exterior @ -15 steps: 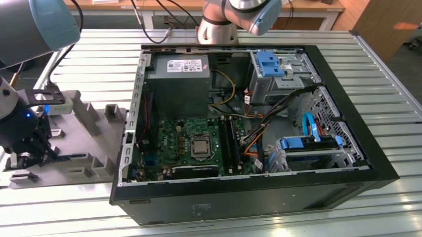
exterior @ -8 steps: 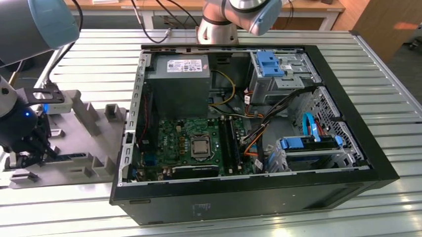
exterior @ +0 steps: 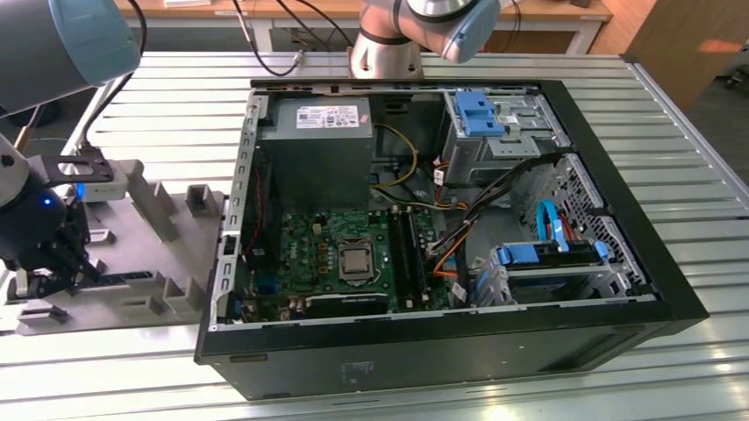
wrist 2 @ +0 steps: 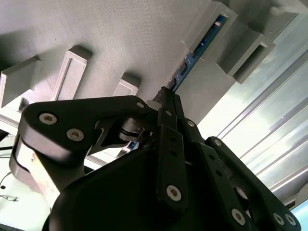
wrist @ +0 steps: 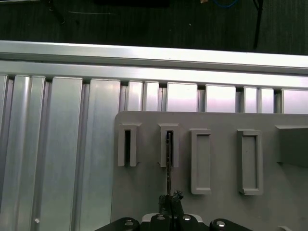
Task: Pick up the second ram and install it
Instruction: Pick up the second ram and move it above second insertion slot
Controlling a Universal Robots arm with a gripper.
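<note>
One ram [wrist 2: 199, 45] stood on edge in a slot of the grey holder [wrist 2: 96, 29], running straight out ahead of the pincer [wrist 2: 166, 96]. The pincer's fingers were clenched on the ram's near end. In the first wrist view it showed edge-on just beyond the tips. The holder lay under the pincer on the slatted bench [exterior: 175, 114]. An open computer case [exterior: 468, 355] sat beside the holder, toward the exterior view's right.

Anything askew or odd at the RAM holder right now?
Nothing stands out. The second ram stands straight on edge in its slot of the gray holder, with the gripper shut on one end. No tilt or damage is visible.
</note>
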